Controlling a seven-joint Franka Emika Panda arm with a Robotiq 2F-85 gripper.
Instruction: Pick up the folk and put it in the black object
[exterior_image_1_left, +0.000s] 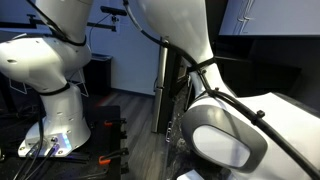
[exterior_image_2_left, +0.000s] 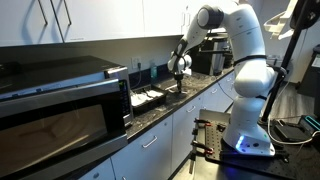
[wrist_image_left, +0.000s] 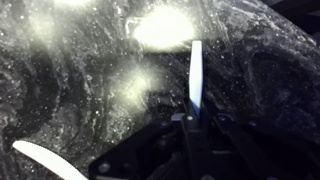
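Note:
In the wrist view my gripper is shut on a white plastic fork. The fork sticks out from between the fingers over the dark speckled countertop. In an exterior view the gripper hangs just above the counter, about midway between its back and front. A dark holder with white pieces in it sits on the counter, between the gripper and the microwave. I cannot tell whether the fork touches the counter.
A second white utensil lies on the counter at the lower left of the wrist view. A large microwave stands at one end of the counter. In an exterior view the arm's own body blocks the scene.

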